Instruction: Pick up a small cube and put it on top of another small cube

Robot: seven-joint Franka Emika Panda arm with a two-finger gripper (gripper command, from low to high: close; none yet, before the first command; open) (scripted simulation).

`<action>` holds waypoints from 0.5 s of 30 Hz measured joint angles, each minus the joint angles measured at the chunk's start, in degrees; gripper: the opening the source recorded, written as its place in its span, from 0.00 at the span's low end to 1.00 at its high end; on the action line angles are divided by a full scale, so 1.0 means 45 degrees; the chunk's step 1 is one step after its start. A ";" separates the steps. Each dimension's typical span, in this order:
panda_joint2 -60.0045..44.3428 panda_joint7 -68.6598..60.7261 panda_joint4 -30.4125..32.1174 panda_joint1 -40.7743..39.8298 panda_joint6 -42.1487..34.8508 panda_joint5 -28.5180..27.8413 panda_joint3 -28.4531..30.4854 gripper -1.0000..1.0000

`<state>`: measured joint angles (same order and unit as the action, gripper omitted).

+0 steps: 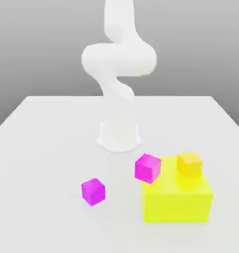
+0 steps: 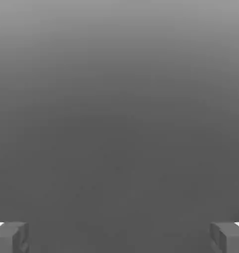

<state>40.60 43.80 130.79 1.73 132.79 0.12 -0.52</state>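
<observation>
The small cyan cube is out of view. In the hand view my gripper (image 2: 119,238) is open: its two grey fingertips (image 2: 10,238) stand far apart with nothing between them, facing a plain grey background. In the exterior view the white arm (image 1: 119,74) rises from its base (image 1: 119,136) and leaves the picture at the top.
A magenta cube (image 1: 93,191) lies on the white table (image 1: 42,148). A second magenta cube (image 1: 147,168) sits tilted at the corner of a large yellow block (image 1: 175,200). An orange-yellow cube (image 1: 189,164) rests on that block's top.
</observation>
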 joint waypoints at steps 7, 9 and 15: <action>-0.3306 -0.1266 -0.0626 0.1011 0.0635 0.0051 -0.0442 0.50; -0.4227 -0.1598 -0.0798 0.1272 0.0819 0.0035 -0.0597 0.50; -0.6994 -0.2513 -0.1323 0.1945 0.1346 -0.0128 -0.1191 0.50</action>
<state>9.13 32.49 124.84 10.48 138.84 -0.45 -5.88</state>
